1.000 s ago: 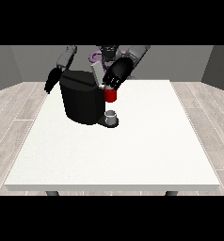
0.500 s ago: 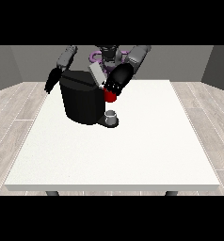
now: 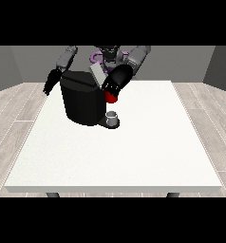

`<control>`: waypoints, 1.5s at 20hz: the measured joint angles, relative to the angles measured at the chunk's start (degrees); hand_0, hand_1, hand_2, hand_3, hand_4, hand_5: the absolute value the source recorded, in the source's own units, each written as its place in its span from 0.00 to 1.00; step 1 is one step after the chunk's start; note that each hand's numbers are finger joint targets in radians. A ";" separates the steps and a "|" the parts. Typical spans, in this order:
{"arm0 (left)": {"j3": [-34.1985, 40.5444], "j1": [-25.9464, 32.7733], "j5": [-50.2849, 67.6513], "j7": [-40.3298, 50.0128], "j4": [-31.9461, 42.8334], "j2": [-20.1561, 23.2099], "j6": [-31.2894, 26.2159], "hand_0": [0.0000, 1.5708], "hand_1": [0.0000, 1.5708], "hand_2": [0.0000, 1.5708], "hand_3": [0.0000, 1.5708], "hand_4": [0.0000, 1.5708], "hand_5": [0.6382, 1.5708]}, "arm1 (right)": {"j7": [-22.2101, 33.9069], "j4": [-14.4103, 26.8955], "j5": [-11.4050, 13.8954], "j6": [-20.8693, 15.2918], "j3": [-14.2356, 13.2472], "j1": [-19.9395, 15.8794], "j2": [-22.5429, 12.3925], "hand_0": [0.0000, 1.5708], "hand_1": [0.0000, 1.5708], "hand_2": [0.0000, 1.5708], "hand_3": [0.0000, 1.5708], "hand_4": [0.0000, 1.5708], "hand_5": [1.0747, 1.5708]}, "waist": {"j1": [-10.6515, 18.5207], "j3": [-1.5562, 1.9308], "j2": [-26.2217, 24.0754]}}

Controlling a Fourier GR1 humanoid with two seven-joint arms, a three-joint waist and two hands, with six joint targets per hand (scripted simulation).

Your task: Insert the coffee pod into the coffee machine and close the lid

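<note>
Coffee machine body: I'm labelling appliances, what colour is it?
Black, seen in the front view: the boxy black coffee machine on the white table.

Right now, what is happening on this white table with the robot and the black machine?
A humanoid robot stands behind the large white table and works at the black coffee machine. The robot hand at the view's right is at the machine's top, beside the raised grey lid and just above a red thing at the machine. The robot hand at the view's left hangs beside the machine. A small grey cup sits on the machine's base.
</note>
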 measured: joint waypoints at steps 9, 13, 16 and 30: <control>-0.33 -1.17 -1.56 -2.46 -0.21 1.39 1.75 0.66 0.66 0.67 0.47 0.00 1.00 | 0.66 -0.02 0.79 -0.21 0.17 -1.26 -0.51 0.00 0.00 0.00 0.00 0.12 1.00 | -0.43 0.02 1.53; -0.80 -1.12 -2.83 -3.97 -0.41 2.58 3.01 0.47 0.47 0.55 0.42 0.00 1.00 | 0.11 -0.25 0.94 -0.36 0.25 -1.02 -0.45 0.00 0.00 0.00 0.00 0.06 1.00 | -0.61 0.06 2.36; -0.90 -0.78 -3.76 -4.66 -0.30 3.29 4.60 0.00 0.00 0.43 0.34 0.00 1.00 | 0.52 -0.86 1.37 -0.74 0.63 -1.05 -0.18 0.00 0.00 0.00 0.00 0.13 1.00 | -0.74 0.09 2.69; -1.65 0.22 -5.23 -3.67 0.43 1.15 3.97 0.00 0.00 0.00 0.10 0.00 1.00 | 0.12 2.33 1.08 -1.53 -0.36 0.41 0.50 0.00 0.00 0.00 0.00 0.00 1.00 | 2.10 0.02 -1.23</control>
